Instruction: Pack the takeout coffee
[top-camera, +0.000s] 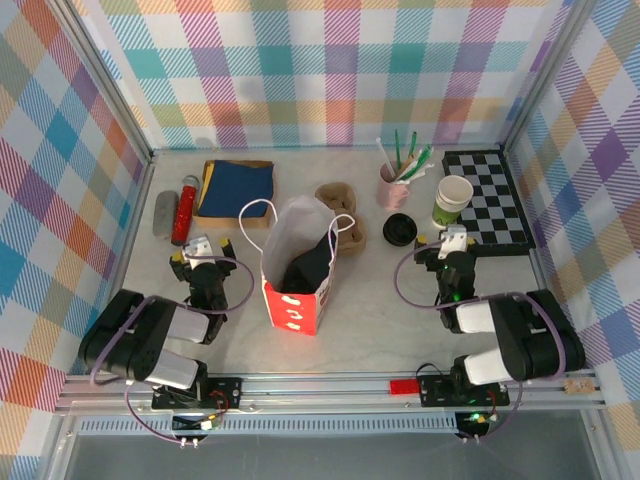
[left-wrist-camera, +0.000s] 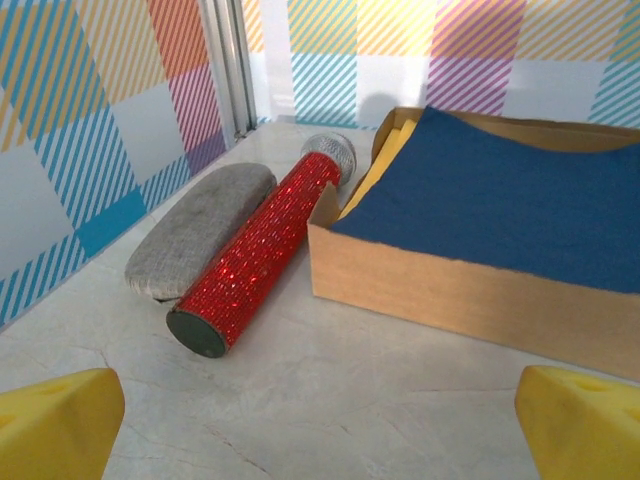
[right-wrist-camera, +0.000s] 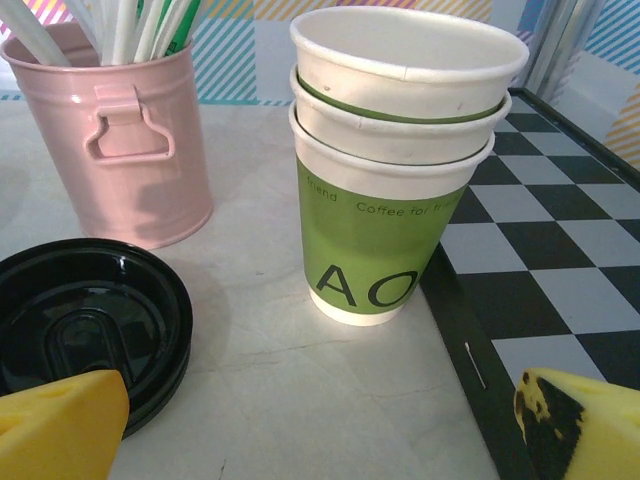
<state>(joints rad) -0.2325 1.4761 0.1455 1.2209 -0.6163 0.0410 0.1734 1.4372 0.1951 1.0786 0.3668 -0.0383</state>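
Both end effectors are wide open and hold nothing: the left end effector (top-camera: 205, 248) (left-wrist-camera: 320, 430) faces a red glitter tube (left-wrist-camera: 262, 250) and a cardboard box (left-wrist-camera: 470, 290) with blue cloth. The right end effector (top-camera: 450, 240) (right-wrist-camera: 320, 430) is just to the right of the black lid (top-camera: 400, 230) (right-wrist-camera: 80, 330) of the takeout coffee. This lid lies low on the surface (top-camera: 360, 300), near the pink cup of straws (top-camera: 390, 185) (right-wrist-camera: 120, 150) and apart from a stack of green-banded paper cups (top-camera: 453, 200) (right-wrist-camera: 390, 200), and an open paper bag (top-camera: 295, 305) stands upright between the arms.
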